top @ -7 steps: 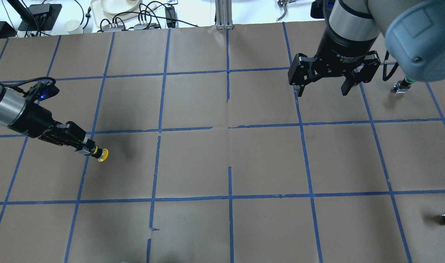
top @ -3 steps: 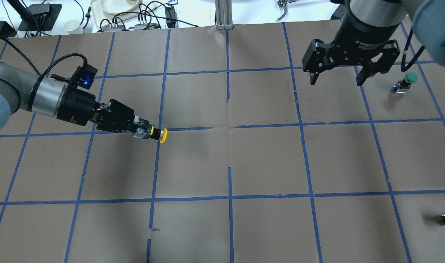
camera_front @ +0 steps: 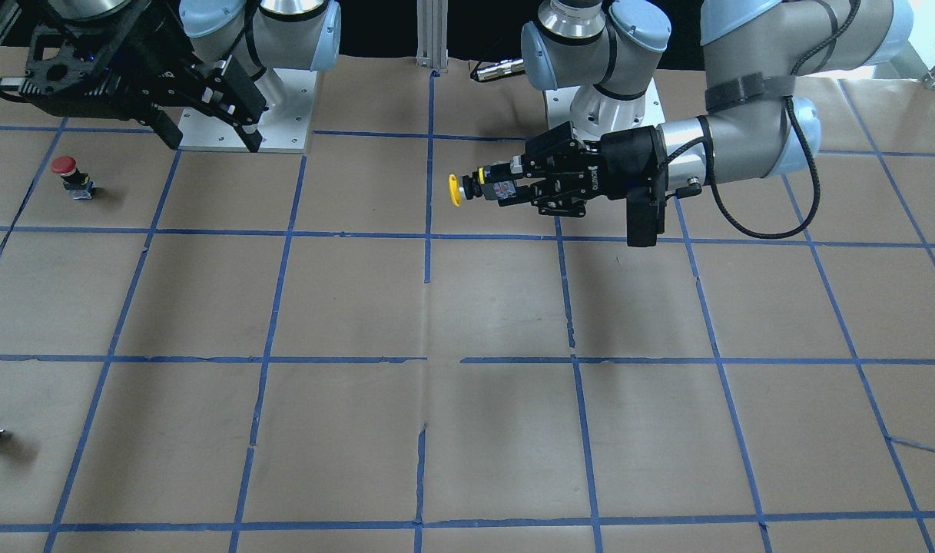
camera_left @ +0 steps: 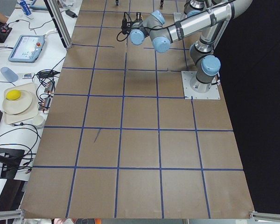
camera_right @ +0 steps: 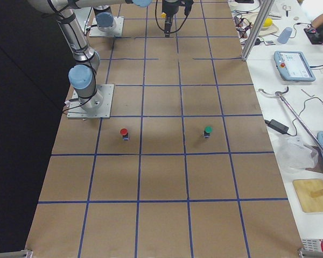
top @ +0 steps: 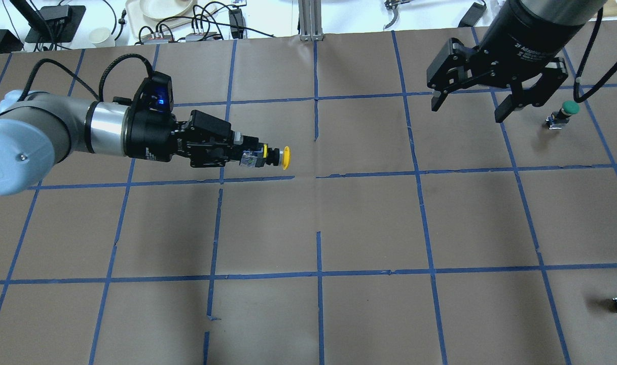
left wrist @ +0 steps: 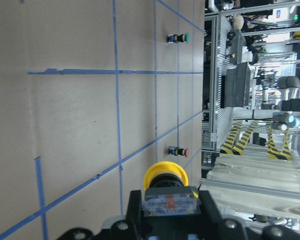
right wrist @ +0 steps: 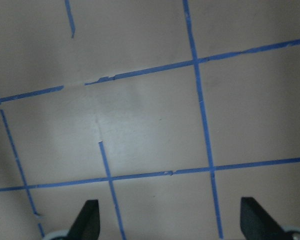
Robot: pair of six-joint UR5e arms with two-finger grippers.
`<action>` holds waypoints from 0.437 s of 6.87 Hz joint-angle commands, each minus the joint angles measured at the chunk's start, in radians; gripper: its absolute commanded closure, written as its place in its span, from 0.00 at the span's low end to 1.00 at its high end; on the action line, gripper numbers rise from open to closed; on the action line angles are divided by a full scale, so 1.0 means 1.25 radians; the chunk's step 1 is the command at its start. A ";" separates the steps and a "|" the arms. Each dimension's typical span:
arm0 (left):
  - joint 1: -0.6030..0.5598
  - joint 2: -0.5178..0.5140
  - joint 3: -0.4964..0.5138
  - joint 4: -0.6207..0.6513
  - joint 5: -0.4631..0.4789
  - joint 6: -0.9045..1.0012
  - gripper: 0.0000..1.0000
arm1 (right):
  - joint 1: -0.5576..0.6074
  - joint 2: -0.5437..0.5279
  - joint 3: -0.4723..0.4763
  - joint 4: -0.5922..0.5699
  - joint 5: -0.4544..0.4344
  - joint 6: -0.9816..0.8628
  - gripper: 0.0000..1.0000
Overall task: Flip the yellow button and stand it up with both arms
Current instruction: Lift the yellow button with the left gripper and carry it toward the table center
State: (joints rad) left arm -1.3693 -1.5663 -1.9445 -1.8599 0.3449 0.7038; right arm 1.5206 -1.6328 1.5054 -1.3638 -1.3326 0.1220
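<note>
Overhead exterior showed my left gripper (top: 250,157) clamped on the block base of the yellow button (top: 275,156). I held it out level above the table (top: 369,218), near the middle line, with the cap pointing toward my right side. My right gripper (top: 468,109) hung well apart over the far right squares, jaws spread wide and empty, and a green button (top: 567,109) stood on the table near it. I judged the yellow button light and rigid: hard plastic and metal, nothing to crush. The round cap looked smooth, though, and likely to slip or roll between flat pads. The square base offered the only flat faces, and my left jaws covered two of those. For a handover the right jaws would probably have to take the neck or the cap's rim, squarely.
</note>
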 commanded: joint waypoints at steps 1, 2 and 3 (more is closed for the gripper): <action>-0.053 0.004 -0.044 -0.012 -0.173 0.008 0.78 | -0.025 -0.018 0.000 0.077 0.149 0.074 0.00; -0.073 0.016 -0.059 -0.010 -0.225 0.005 0.79 | -0.050 -0.018 0.008 0.092 0.209 0.199 0.00; -0.080 0.023 -0.074 -0.014 -0.283 -0.001 0.79 | -0.056 -0.019 0.019 0.105 0.220 0.311 0.00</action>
State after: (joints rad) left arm -1.4516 -1.5491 -2.0133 -1.8742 0.0791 0.7086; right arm 1.4678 -1.6537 1.5158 -1.2539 -1.0998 0.3521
